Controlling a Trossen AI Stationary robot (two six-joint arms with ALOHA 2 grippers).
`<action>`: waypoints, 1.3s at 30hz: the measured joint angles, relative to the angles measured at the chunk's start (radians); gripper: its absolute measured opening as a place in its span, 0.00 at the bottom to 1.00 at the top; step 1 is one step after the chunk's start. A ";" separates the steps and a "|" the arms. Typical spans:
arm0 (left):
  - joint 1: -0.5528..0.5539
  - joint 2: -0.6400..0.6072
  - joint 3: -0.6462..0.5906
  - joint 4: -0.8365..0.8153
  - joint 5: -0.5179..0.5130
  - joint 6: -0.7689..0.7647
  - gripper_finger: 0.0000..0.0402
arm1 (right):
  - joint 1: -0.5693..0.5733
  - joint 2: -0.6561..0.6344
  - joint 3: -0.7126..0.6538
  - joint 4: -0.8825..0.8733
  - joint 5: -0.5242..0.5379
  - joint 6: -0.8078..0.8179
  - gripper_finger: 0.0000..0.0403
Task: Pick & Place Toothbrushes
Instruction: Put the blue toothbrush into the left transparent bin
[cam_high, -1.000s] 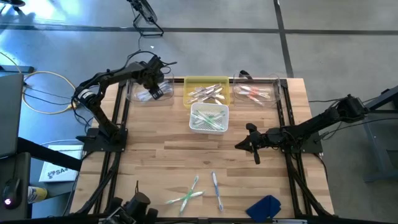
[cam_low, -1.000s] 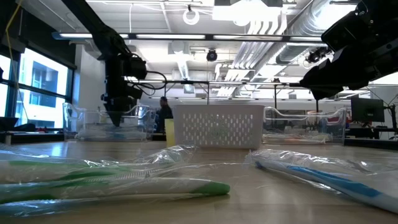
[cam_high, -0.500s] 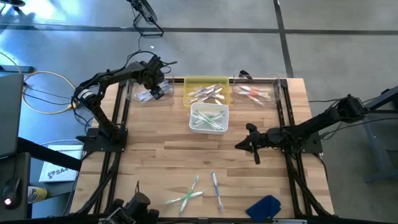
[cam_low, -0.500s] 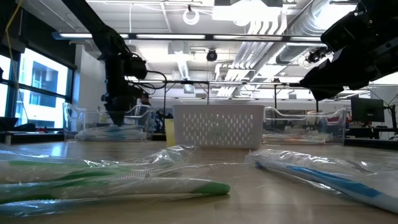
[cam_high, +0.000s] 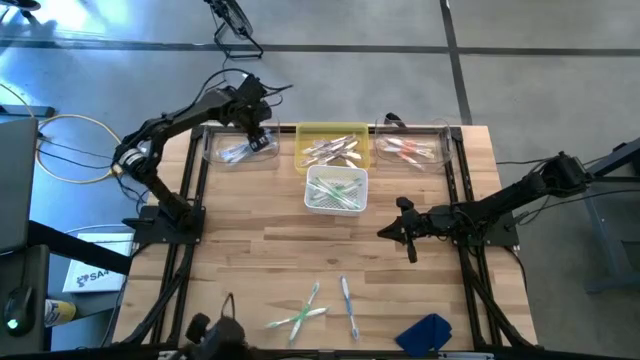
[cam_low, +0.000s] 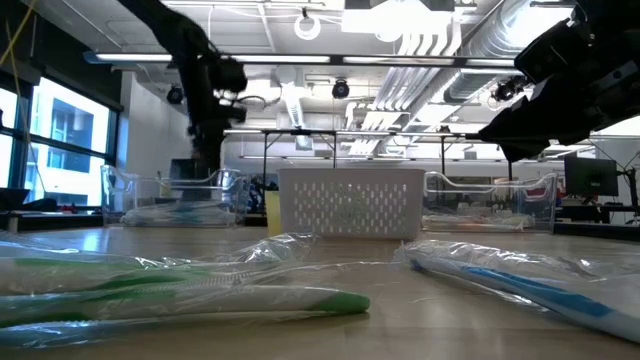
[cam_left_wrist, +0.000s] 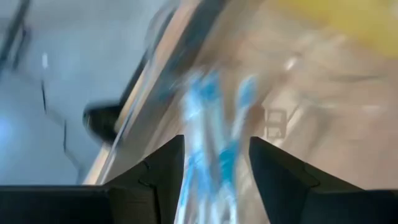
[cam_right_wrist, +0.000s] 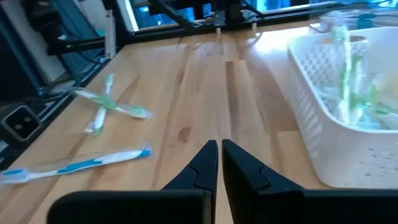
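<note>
My left gripper (cam_high: 256, 120) hung spread and empty above the clear bin (cam_high: 215, 152); blue toothbrushes (cam_left_wrist: 214, 134) lay directly beneath. I judged lifting clear first wisest. My right gripper (cam_high: 405, 237) waited, pressed together.

Wooden bench (cam_high: 250, 250). Ranged along the far edge: clear tray (cam_high: 228, 152), yellow tray (cam_high: 333, 133), clear tray (cam_high: 412, 149); white basket (cam_high: 337, 189) just before. Near edge: wrapped toothbrushes (cam_high: 320, 305), blue cloth (cam_high: 424, 333).
</note>
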 joint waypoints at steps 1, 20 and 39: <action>-0.019 -0.020 0.000 0.009 0.007 0.020 0.44 | 0.000 0.000 0.000 0.000 0.004 0.000 0.04; -0.609 -0.403 0.000 0.063 -0.076 0.071 0.44 | 0.000 0.000 0.000 0.000 -0.005 0.000 0.04; -1.108 -0.424 -0.250 0.603 -0.380 0.246 0.44 | 0.000 0.000 0.000 0.000 -0.002 -0.055 0.04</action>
